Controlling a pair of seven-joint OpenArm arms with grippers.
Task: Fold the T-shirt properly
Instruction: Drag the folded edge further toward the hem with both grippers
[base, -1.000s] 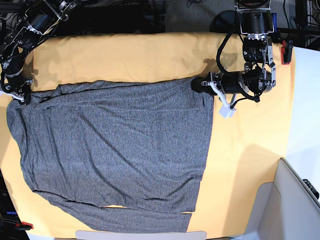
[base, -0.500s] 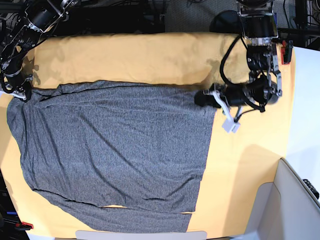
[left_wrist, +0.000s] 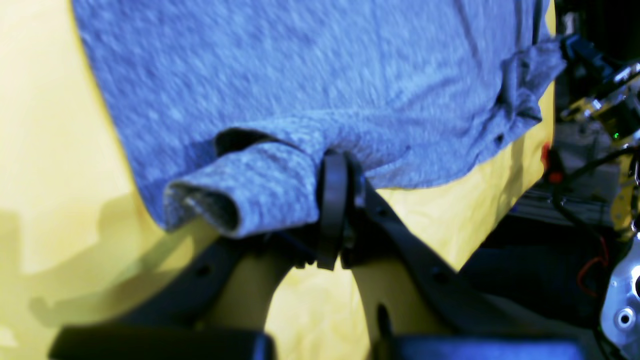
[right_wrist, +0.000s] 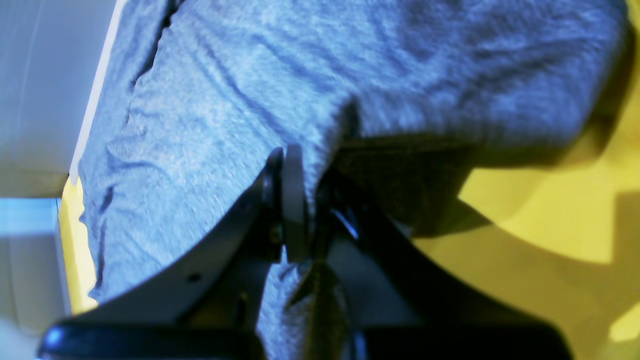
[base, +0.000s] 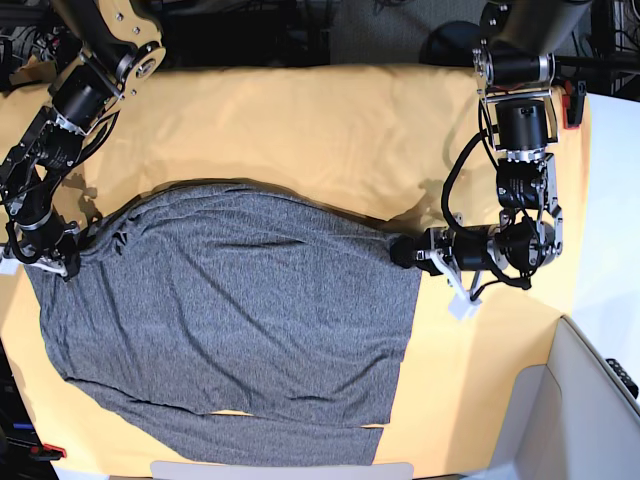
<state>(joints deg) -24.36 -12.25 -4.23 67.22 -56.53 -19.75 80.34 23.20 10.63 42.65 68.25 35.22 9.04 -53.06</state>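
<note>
Right, both claws were clenched on the T-shirt (base: 230, 320): left claw (base: 408, 252) and right claw (base: 62, 262) each pinching a near-side corner. I judged it best to keep both level, pulling evenly toward the surface's far edge.

Grey T-shirt (base: 230, 320) on yellow-orange cloth (base: 320, 120), near corners pinched by both hands.

black-and-silver jointed arms, looped black cables, small white tag (base: 461, 307)
</note>
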